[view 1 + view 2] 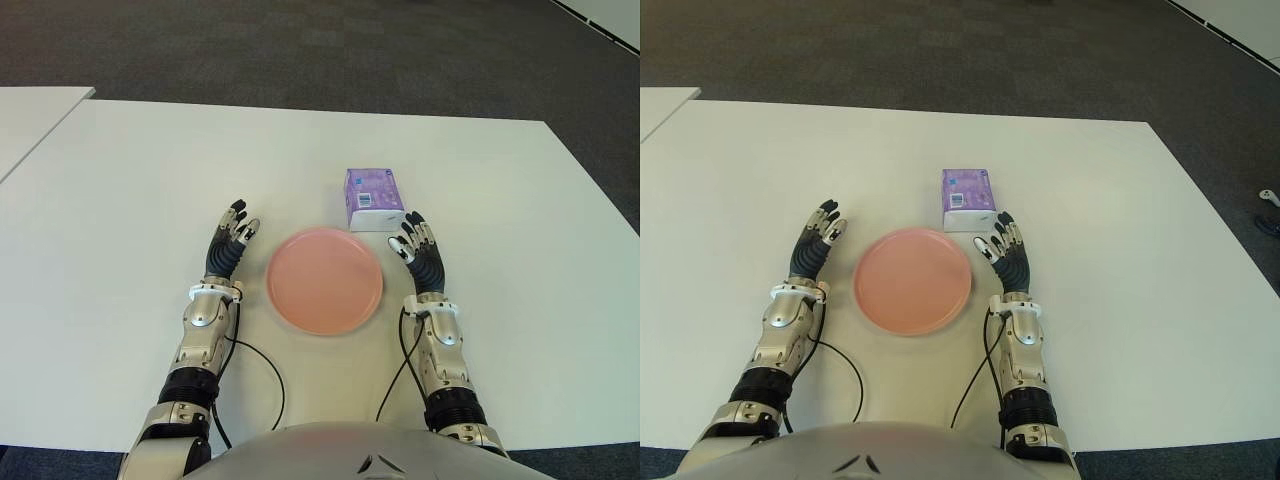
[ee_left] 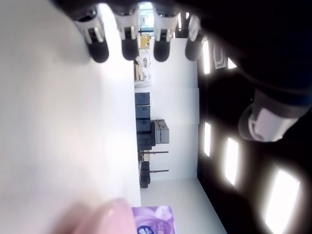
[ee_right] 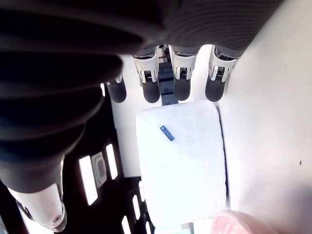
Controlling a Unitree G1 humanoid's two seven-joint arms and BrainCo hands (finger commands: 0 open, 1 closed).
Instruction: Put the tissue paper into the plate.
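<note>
A purple tissue pack [image 1: 373, 198] lies on the white table [image 1: 120, 180], just beyond the far right rim of the pink plate [image 1: 324, 279]. The plate holds nothing. My right hand [image 1: 415, 243] is held palm inward to the right of the plate, fingers straight and open, its fingertips [image 3: 178, 90] a short way from the near end of the pack [image 3: 181, 165]. My left hand [image 1: 230, 240] shows to the left of the plate, fingers stretched out and holding nothing. The pack's corner [image 2: 152, 222] and the plate's rim [image 2: 105, 219] show in the left wrist view.
A second white table [image 1: 30, 115] stands at the far left, with a gap between. Dark carpet [image 1: 300, 50] lies beyond the table's far edge. Black cables [image 1: 262, 370] run from both wrists back across the table near its front edge.
</note>
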